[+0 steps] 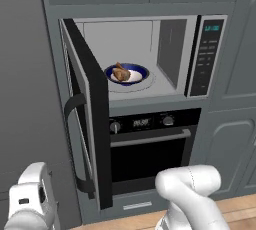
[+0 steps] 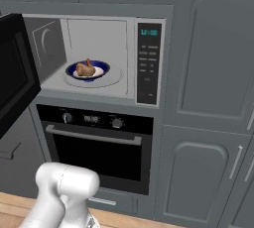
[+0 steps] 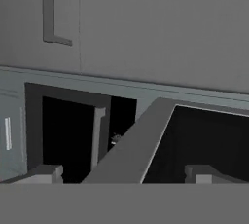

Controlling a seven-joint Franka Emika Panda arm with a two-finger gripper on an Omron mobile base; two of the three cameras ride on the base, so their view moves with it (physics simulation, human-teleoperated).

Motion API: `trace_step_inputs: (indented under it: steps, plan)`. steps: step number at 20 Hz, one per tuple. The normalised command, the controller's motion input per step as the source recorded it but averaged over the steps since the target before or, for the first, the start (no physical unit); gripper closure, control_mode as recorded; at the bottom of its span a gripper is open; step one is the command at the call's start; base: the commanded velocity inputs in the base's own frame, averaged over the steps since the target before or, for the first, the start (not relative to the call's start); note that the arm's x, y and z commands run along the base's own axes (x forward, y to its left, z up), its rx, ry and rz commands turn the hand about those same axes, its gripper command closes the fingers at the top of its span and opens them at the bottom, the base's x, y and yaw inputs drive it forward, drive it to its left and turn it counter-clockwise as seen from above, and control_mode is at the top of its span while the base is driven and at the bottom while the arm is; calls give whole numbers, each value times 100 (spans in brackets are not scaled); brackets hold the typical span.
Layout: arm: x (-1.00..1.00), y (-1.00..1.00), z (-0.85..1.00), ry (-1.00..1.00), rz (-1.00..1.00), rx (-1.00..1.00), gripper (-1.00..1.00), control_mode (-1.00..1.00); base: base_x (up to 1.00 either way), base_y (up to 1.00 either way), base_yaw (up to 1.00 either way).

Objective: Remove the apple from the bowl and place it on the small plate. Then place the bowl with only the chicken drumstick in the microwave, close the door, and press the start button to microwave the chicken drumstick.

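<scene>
The microwave point(image 1: 207, 54) point(image 2: 149, 63) stands open. On its turntable sits the blue-rimmed bowl point(image 1: 141, 69) point(image 2: 101, 66), holding the golden-brown chicken drumstick point(image 1: 121, 74) point(image 2: 85, 69). The door point(image 1: 87, 114) point(image 2: 15, 68) is swung far out to the left, its black handle point(image 1: 70, 109) on the outer face. My gripper point(image 1: 40, 194) hangs low at the left, outside the door and below its handle. In the hand view my gripper point(image 3: 124, 177) is open with nothing between its fingertips, and the door's edge point(image 3: 131, 145) runs slantwise just ahead. The apple and the small plate are out of view.
A black oven point(image 1: 150, 149) point(image 2: 94, 147) with knobs and a bar handle sits right under the microwave. Grey cabinet doors point(image 2: 208, 73) fill the right side, and a grey wall panel point(image 1: 25, 99) stands left of the door. A wooden floor runs along the bottom.
</scene>
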Motion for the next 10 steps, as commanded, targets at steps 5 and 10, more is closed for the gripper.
trace_step_inputs:
  steps: [5, 10]
  plan:
    - [85, 29, -38, 10, -3, -9, -100, -100, 0, 0, 0]
    - [49, -74, 0, 13, -2, 0, -100, -100, 0, 0, 0]
